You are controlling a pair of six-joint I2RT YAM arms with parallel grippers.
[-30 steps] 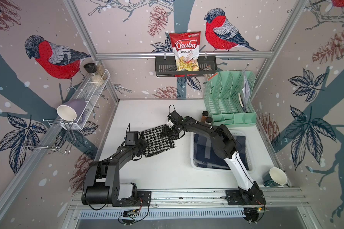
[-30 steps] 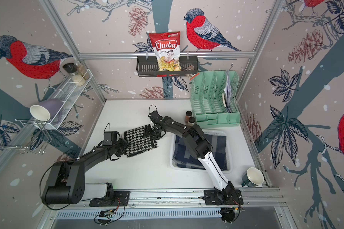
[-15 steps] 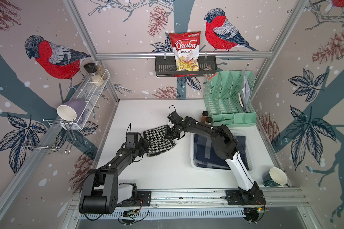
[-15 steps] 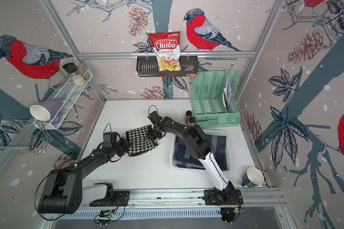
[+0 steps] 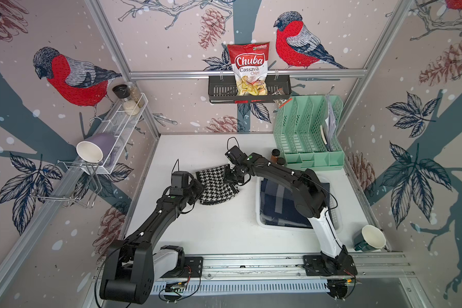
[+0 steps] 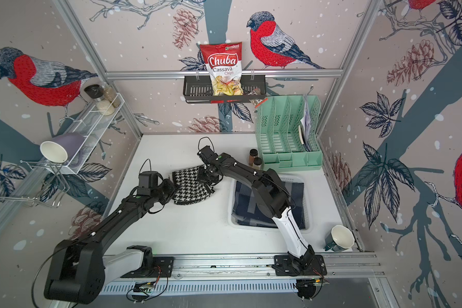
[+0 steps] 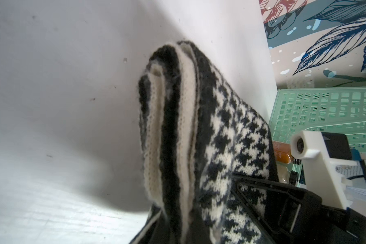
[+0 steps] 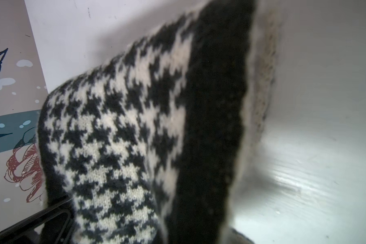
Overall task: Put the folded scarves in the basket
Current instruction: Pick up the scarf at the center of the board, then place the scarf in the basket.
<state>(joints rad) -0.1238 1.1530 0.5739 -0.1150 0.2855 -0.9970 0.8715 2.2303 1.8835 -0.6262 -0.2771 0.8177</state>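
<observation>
Black-and-white houndstooth knit, folded into several layers, is making up the scarf (image 5: 217,186), which is sitting toward ten o'clock from the middle of the white table (image 5: 224,234) in both top views. The basket (image 5: 258,213) is lying at about four o'clock from it, apart from it and holding a dark blue cloth (image 5: 278,205). The left gripper (image 5: 198,188) is pinching the scarf's nine o'clock edge with its jaws closed down on the fabric, and the right gripper (image 5: 231,176) is clamping the opposite edge at about two o'clock, where the cloth is bunching against it. Both wrist views are showing the stacked layers rising off the table with shadow beneath, so the held edges are looking lifted; whether the six o'clock edge is touching the table I cannot tell. I am judging the scarf to be light, soft and floppy, not fragile, with fuzzy yarn giving the jaws good friction. The danger is the layers sliding apart and the fold opening. Taking hold through the whole stack at two opposite edges is seeming the right choice, since a grip on the top layer alone would be letting the rest drop. Carrying it toward four o'clock is calling for both arms travelling together, high enough for any sagging middle to be clearing the basket's rim.
</observation>
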